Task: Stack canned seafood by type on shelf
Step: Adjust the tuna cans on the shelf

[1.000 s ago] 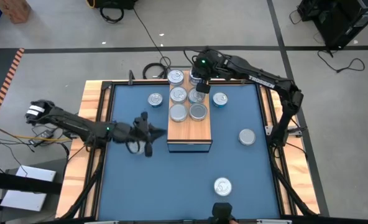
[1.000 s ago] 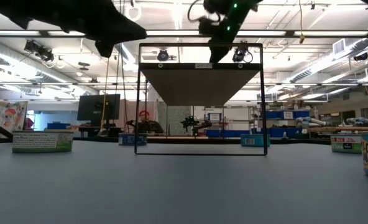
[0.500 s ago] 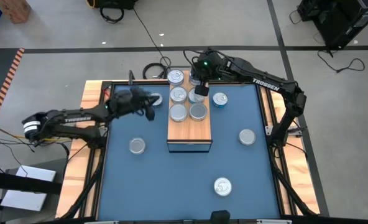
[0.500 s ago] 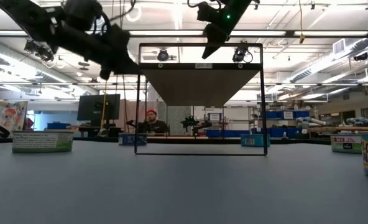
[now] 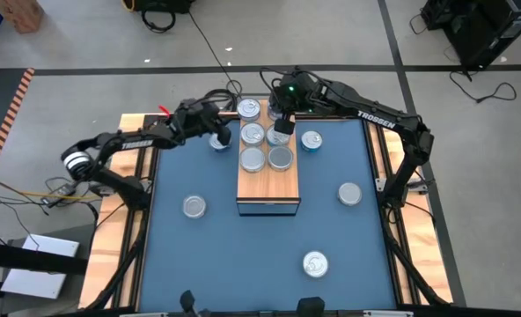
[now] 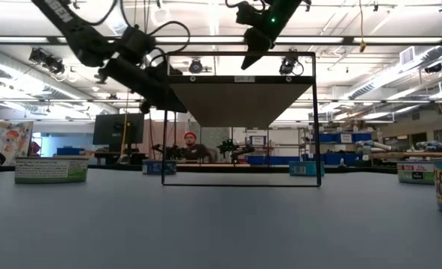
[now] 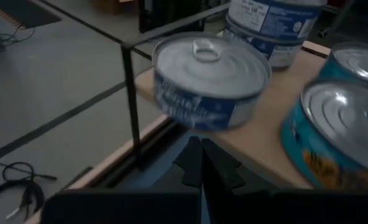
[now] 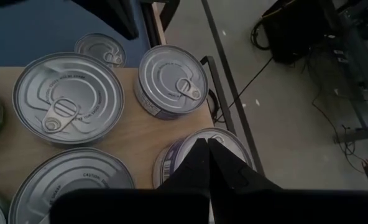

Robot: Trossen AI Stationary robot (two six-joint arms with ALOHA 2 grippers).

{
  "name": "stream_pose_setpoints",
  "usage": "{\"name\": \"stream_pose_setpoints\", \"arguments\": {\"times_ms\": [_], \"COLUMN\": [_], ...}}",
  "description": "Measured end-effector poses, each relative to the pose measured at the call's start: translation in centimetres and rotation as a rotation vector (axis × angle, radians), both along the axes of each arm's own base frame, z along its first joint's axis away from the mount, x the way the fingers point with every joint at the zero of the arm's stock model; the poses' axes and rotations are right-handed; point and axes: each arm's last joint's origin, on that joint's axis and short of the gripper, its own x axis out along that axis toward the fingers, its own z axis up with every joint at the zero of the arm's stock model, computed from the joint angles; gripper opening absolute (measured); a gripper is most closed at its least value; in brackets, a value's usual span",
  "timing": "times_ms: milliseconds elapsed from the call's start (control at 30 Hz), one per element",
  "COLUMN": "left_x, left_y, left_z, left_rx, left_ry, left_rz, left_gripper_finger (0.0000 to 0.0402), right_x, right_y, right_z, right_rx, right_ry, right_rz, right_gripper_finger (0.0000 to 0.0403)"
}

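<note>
Left gripper [image 5: 215, 132] closed, empty, left of wooden shelf [image 5: 267, 180], right gripper [image 5: 282, 126] closed above far-right tins [image 5: 280, 132]

We see a grey concrete floor [image 5: 84, 44] crossed by dark tape lines with black cables [image 5: 215, 97] trailing over it, a cardboard box [image 5: 18, 13] at one corner, and across the table a workshop under fluorescent ceiling strips [image 6: 400, 39], with a dark monitor [image 6: 119, 128] and blue bins [image 6: 333, 137].
</note>
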Motion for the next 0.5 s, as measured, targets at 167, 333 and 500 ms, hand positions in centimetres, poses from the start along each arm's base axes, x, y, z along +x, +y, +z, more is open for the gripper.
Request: {"name": "stream_pose_setpoints", "arguments": {"times_ms": [167,333,500], "left_x": [1.1,1.8,2.3], "left_y": [1.2,2.2,2.5], "left_z": [0.4,-0.6,-1.0], "left_rx": [0.022,0.005,0.016], "left_ry": [0.01,0.03,0.007], "left_rz": [-0.002,0.005,-0.001], "left_gripper_finger": [0.0004,0.0004,0.0004], "right_x": [0.0,0.0,0.0], "right_y": [0.0,0.0,0.0], "right_z": [0.0,0.0,0.0], "right_rx": [-0.003,-0.003,-0.004], "right_ry": [-0.001,-0.001,-0.001], "right_rz": [0.002,0.002,0.001], "right_gripper_finger": [0.0001,0.0001,0.0001]}}
